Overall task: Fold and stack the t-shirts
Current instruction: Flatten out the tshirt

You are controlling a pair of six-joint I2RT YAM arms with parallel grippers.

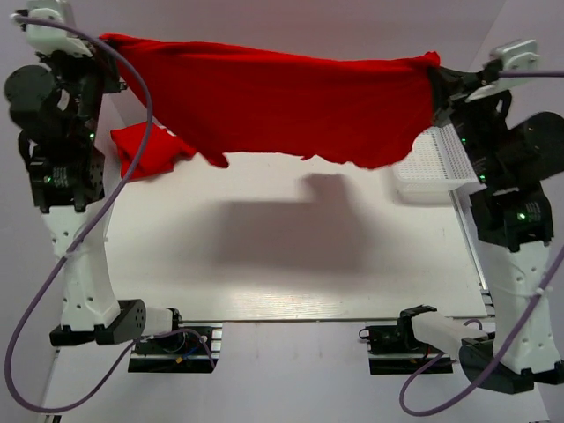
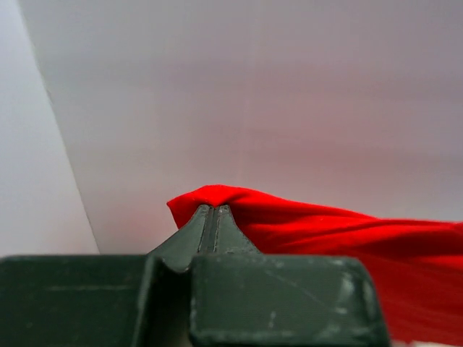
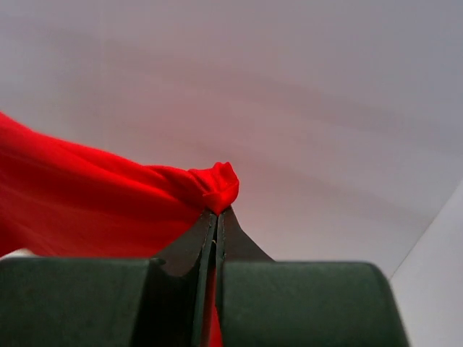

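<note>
Left gripper (image 2: pixel 213 211) & right gripper (image 3: pixel 217 212) each clamp a corner of one t-shirt (image 1: pixel 282 106), stretched mid-air above table (image 1: pixel 291 282). 2nd t-shirt (image 1: pixel 145 150) lies folded far left. Step: spreading pre-fold. Next prob. needs even lowering, kept taut.

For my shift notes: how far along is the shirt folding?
Done: nothing stacked yet. In hand: the first t-shirt hangs stretched between the left gripper and right gripper, both shut on it. Left: fold it, then stack it with the second t-shirt, lying folded at far left.
</note>
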